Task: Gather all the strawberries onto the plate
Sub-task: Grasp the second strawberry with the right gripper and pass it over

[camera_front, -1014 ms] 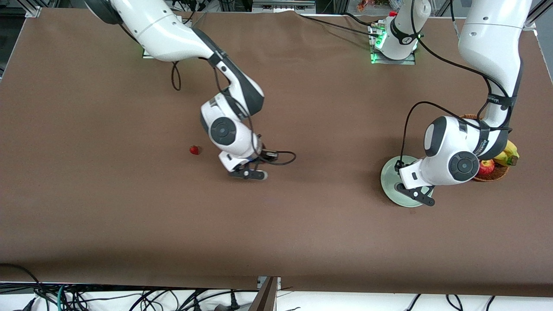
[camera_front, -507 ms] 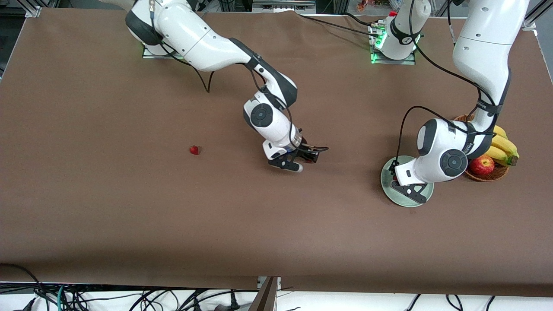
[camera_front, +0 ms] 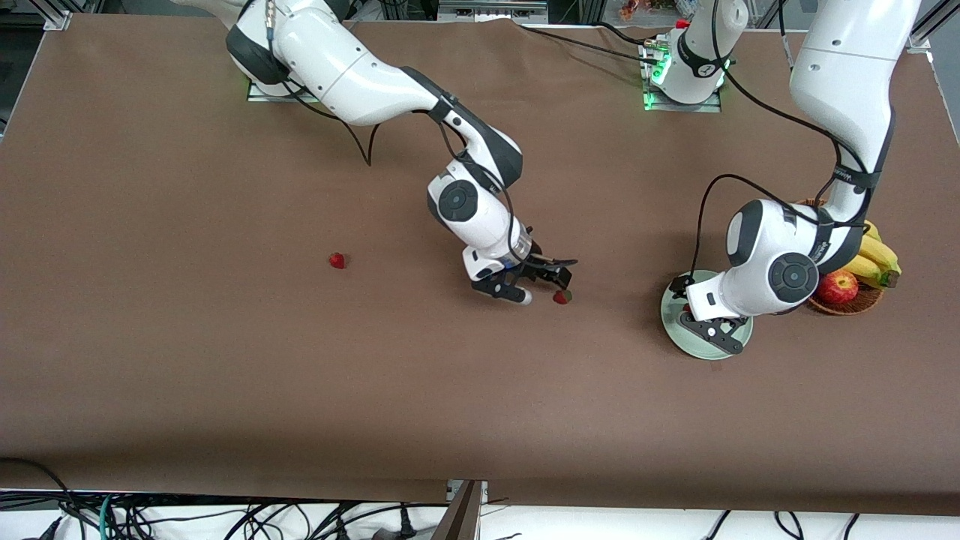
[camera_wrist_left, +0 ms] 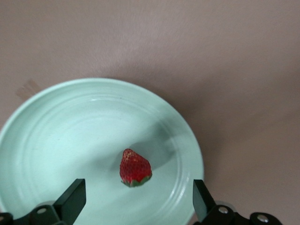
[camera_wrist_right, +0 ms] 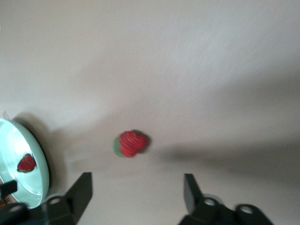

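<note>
Mint-green and shallow, the plate (camera_front: pixel 703 345) sits toward the left arm's end of the table, and you can see one strawberry (camera_wrist_left: pixel 135 168) lying in it, apart from the rim. Your left gripper (camera_front: pixel 712 334) hangs just over the plate with its fingers (camera_wrist_left: pixel 70 200) spread wide on either side of that berry, touching nothing.

A second strawberry (camera_front: pixel 561 297) lies on the brown table (camera_front: pixel 225 375) near the middle, between the two arms' reach and well apart from the plate. In the right wrist view it looks blurred (camera_wrist_right: pixel 130 143), so you cannot tell whether it is at rest. Your right gripper (camera_front: pixel 536 289) is just beside it, low over the table, jaws parted and holding nothing; the same wrist view catches the edge of the plate (camera_wrist_right: pixel 33 183) with its berry (camera_wrist_right: pixel 26 163) farther off.

The third strawberry (camera_front: pixel 337 260) lies alone on the cloth toward the right arm's end, well apart from both grippers.

Just beside the plate, partly hidden by the left arm, stands a woven basket (camera_front: pixel 851 305) with an apple (camera_front: pixel 838 286) and bananas (camera_front: pixel 876 255).
</note>
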`<state>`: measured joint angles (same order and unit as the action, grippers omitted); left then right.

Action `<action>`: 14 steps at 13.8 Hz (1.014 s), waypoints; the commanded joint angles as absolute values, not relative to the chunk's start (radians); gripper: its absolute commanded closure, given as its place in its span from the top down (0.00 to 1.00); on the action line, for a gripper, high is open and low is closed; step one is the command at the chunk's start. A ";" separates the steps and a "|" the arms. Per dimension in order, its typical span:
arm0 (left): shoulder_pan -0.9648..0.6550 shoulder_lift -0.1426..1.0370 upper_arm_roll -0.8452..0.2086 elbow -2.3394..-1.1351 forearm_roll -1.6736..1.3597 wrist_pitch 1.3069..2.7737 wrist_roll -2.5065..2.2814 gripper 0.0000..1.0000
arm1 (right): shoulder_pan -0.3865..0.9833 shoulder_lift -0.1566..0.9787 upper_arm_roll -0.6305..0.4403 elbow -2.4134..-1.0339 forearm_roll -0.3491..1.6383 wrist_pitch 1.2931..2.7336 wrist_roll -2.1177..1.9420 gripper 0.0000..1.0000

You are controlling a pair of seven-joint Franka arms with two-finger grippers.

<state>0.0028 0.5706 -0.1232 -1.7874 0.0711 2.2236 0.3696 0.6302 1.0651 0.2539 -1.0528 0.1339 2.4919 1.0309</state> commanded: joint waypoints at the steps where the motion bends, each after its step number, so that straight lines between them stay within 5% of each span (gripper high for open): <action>1: -0.003 0.534 -0.167 -1.763 0.078 2.129 0.246 1.00 | 0.520 0.944 0.262 -1.071 0.133 2.221 0.920 1.00; 4: -0.015 0.544 -0.270 -1.747 0.077 2.135 -0.034 1.00 | 0.399 0.853 0.250 -1.086 0.129 1.966 0.650 1.00; 8: -0.133 0.655 -0.285 -1.577 0.078 2.151 -0.242 1.00 | 0.261 0.729 0.186 -1.270 0.127 1.801 0.395 1.00; 14: -0.179 0.779 -0.282 -1.543 0.094 2.394 -0.247 1.00 | 0.209 0.631 0.054 -1.560 0.126 1.822 0.177 1.00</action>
<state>-0.1690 0.7320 -0.2877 -1.5842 0.0710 2.3601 -0.2492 0.2084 0.7024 0.0773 -1.4172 0.1309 1.7713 0.2161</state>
